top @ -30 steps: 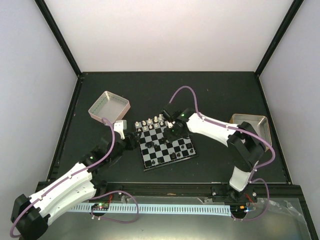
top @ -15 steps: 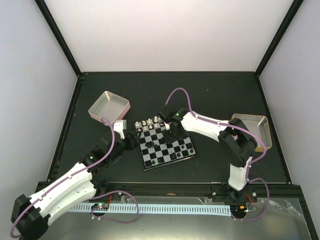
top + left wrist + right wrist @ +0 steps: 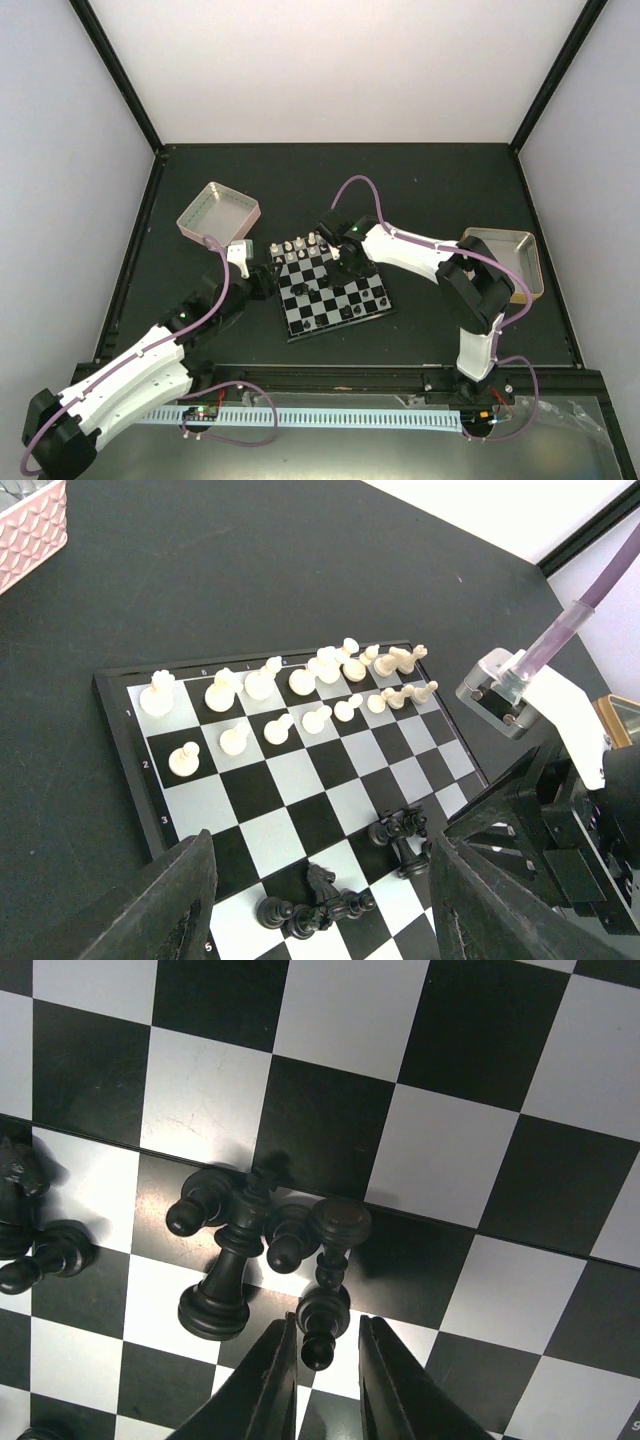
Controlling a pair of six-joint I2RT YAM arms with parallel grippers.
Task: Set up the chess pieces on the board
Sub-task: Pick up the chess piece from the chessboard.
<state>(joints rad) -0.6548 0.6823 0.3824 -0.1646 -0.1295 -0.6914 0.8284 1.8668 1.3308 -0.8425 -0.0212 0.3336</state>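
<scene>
left end effector: wide apart beside board | right end effector: narrowly apart, astride toppled black piece

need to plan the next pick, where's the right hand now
Right wrist view: the right hand sits low over the board, fingers either side of a toppled black piece in a small heap. Overhead, that is near the middle of the board.

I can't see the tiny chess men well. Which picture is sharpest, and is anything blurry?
Right wrist view: black pieces sharp, soft shadows beside them. Left wrist view: white pieces clear, its end effector fingers fuzzy. Top view: pieces too small to tell.
</scene>
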